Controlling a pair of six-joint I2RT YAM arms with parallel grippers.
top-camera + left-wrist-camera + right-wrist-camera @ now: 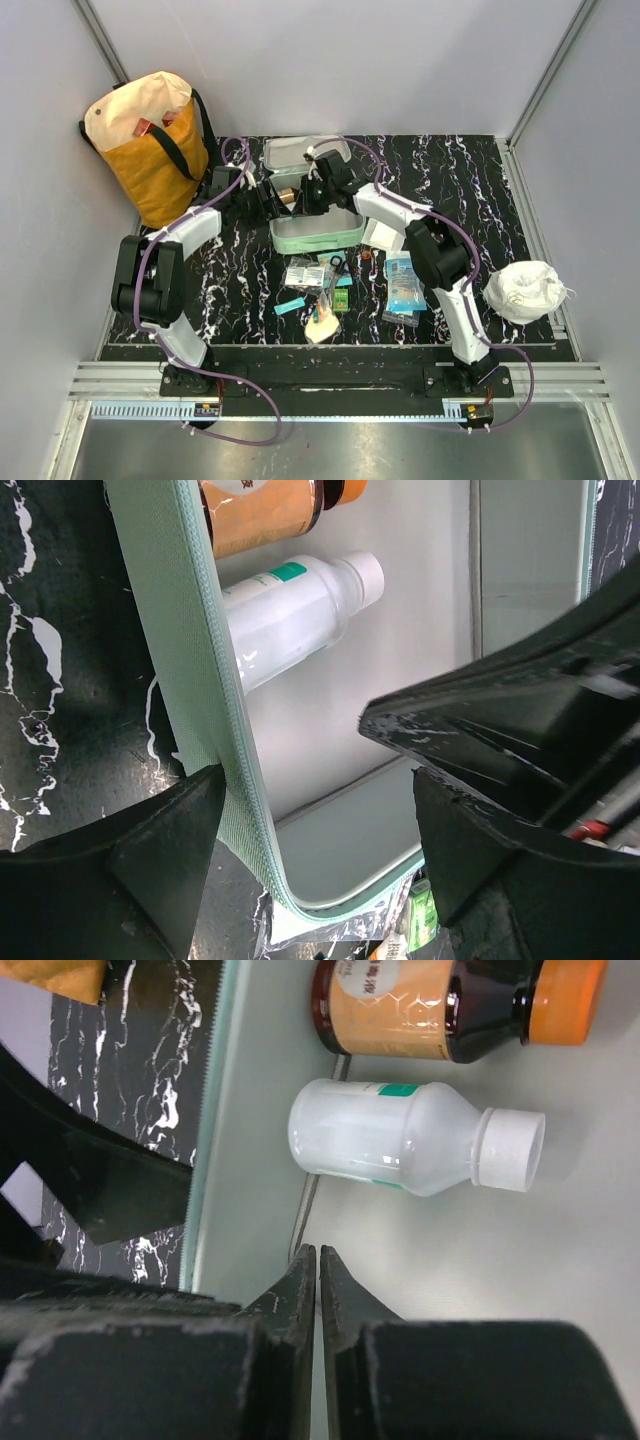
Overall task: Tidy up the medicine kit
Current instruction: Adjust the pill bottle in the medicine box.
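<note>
The medicine kit (318, 238) lies open at the centre of the top view. The left gripper (315, 805) gapes wide astride its rim. The right gripper (318, 1260), pinched shut on nothing, hovers beside the white bottle (400, 1150). Tugging the rim would probably roll that bottle.

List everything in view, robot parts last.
medicine kit: one, mint-green, open, mid-table
amber bottle: one, orange cap, lying in kit
white bottle: one, white, lying in kit beside amber bottle
tote bag: one, yellow and cream, back left
small packets: several, mixed colours, in front of kit
white bundle: one, white, right edge of table
table: one, black with white veins, centre
left gripper: one, black, open astride kit wall
right gripper: one, black, shut over kit lining
</note>
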